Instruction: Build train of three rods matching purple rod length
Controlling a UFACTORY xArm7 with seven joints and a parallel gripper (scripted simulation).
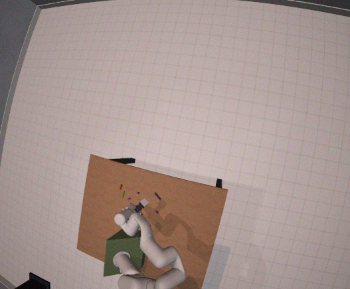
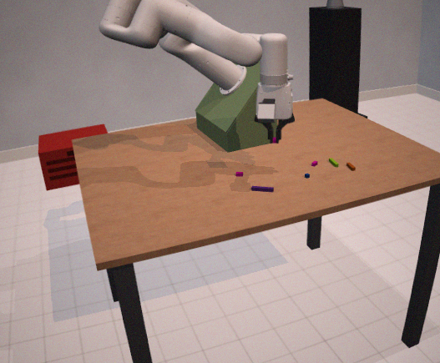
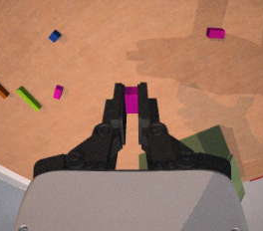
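Gripper [image 3: 131,104] is clamped on a magenta rod [image 3: 131,100], fingers pinching its sides. Held well above the table [image 2: 186,226], in front of the green base block [image 2: 228,118]. In the wrist view the held rod's long axis runs square to the finger direction, level with the table; in the exterior view only its lower part [image 2: 274,139] pokes out below the fingertips.

No containers on the table. The red box [image 2: 61,155] sits on the floor beyond the table; contents not visible.

Rods lying flat on the table:
- purple rod [image 2: 262,189]: nearest the front edge, long axis roughly parallel to that edge.
- second magenta rod [image 2: 239,173]: just behind the purple one, apart from it.
- blue rod [image 2: 306,175]: right of the purple rod, on its own.
- third magenta rod [image 2: 314,163]: behind the blue one, not touching.
- lime rod [image 2: 333,162], then orange rod [image 2: 351,166]: further right, both angled diagonally, roughly parallel, with a gap between them.

None of the rods touch one another; no train laid down.
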